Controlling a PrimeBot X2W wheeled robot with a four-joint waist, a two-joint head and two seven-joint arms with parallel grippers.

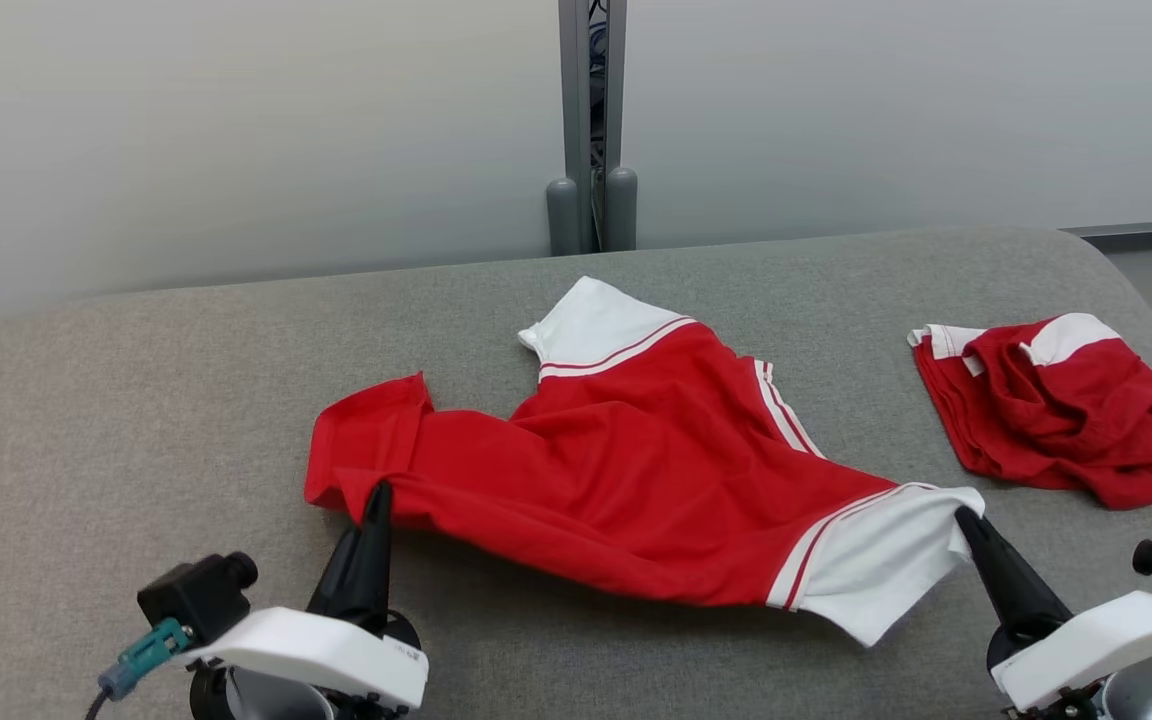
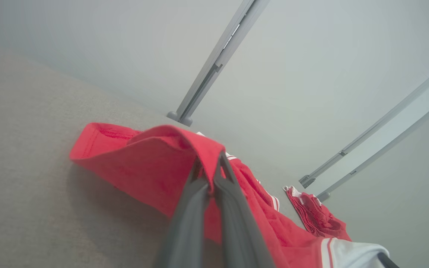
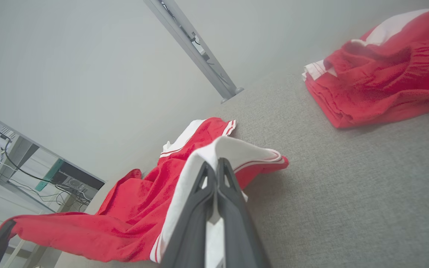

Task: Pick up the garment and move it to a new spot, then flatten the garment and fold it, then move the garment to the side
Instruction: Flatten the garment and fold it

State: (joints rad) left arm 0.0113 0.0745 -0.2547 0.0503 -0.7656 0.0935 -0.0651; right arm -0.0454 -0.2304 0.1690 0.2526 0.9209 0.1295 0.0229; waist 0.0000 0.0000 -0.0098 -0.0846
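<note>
The garment (image 1: 636, 470) is red with white striped ends and lies spread across the middle of the grey padded table (image 1: 136, 400). My left gripper (image 1: 379, 490) is shut on its red near-left edge, seen up close as a pinched red fold (image 2: 184, 149) in the left wrist view. My right gripper (image 1: 961, 515) is shut on the white end at the near right. In the right wrist view the white cloth (image 3: 233, 149) is clamped between the closed fingers. The held edges are lifted slightly off the table.
A second red and white garment (image 1: 1056, 405) lies bunched at the table's right side. A grey post (image 1: 591, 120) stands against the pale wall behind the table's far edge. The table's right corner curves away near the second garment.
</note>
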